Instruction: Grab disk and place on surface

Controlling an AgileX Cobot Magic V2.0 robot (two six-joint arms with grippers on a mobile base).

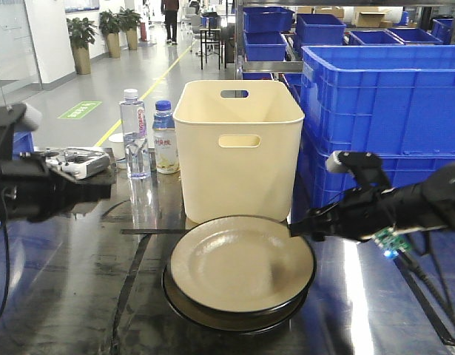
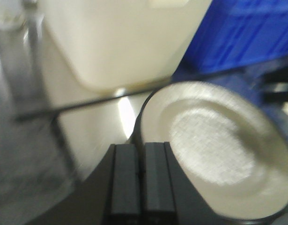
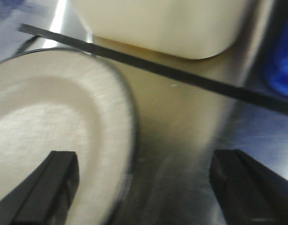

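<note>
The disk [image 1: 242, 262] is a beige plate with a dark rim, lying on top of a second dark-rimmed plate [image 1: 234, 319] on the glossy dark surface [image 1: 64, 296]. My right gripper [image 1: 294, 231] is open at the disk's right rim. In the right wrist view one finger hangs over the disk [image 3: 50, 122] and the other over the surface [image 3: 181, 140], with the right gripper [image 3: 146, 161] straddling the rim. My left gripper [image 1: 109, 191] is shut and empty, left of the disk and apart from it. In its wrist view the left gripper [image 2: 141, 146] points at the disk's [image 2: 218, 159] left edge.
A cream bin [image 1: 238, 148] stands right behind the plates, past a black tape line [image 1: 153, 231]. Two bottles [image 1: 133, 133] and a small cup [image 1: 118, 148] stand to its left, beside a white device [image 1: 79, 161]. Blue crates [image 1: 382, 111] wall off the right side.
</note>
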